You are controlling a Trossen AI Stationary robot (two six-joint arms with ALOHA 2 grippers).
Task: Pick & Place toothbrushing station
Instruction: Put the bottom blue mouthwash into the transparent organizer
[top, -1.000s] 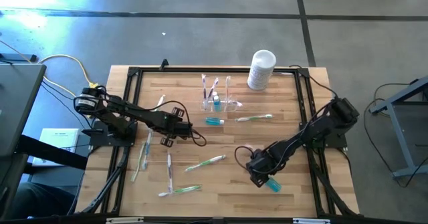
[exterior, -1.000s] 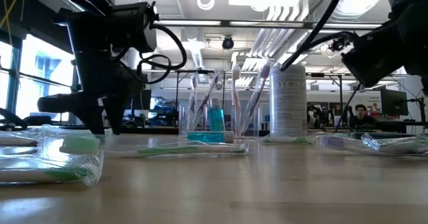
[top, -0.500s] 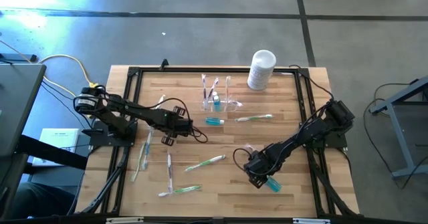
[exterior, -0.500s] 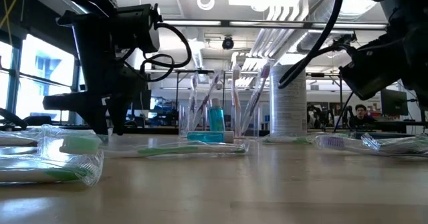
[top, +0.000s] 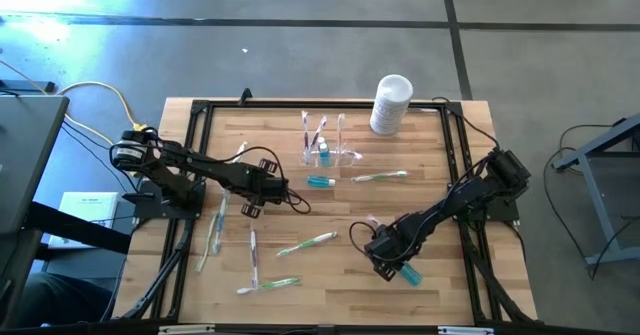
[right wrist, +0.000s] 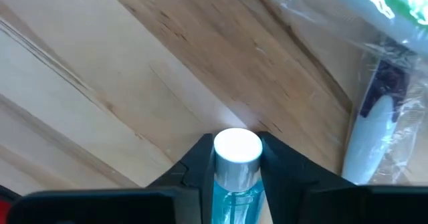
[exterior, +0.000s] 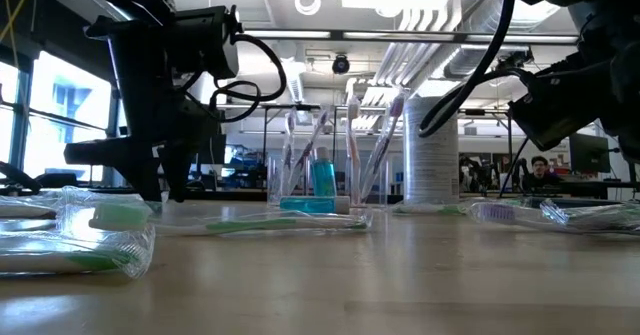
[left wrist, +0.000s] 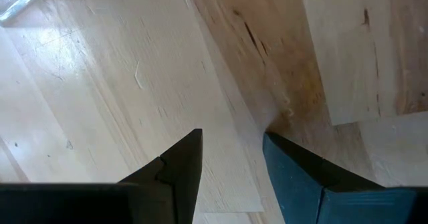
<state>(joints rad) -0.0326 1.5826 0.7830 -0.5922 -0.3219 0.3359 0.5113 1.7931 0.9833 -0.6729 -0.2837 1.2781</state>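
My right hand (right wrist: 235, 167) clamps a small blue bottle (right wrist: 234, 177); left hand (left wrist: 231, 160) hangs open, empty. The toothbrushing station (top: 328, 147) stands far back on the surface (top: 440, 185); the slim bottle could slip mid-carry.

Light wooden plank desk (top: 330, 275) inside a black metal frame (top: 195, 125). Resting on it: clear see-through plastic toothbrushing station (top: 325, 147) at the far middle, white cylindrical container (top: 390, 104) at the far right corner, small blue bottle (top: 320, 181) lying near the station, green-handled toothbrush (top: 380, 176) beside it, several plastic-wrapped toothbrushes (top: 253, 258) scattered across the near left.
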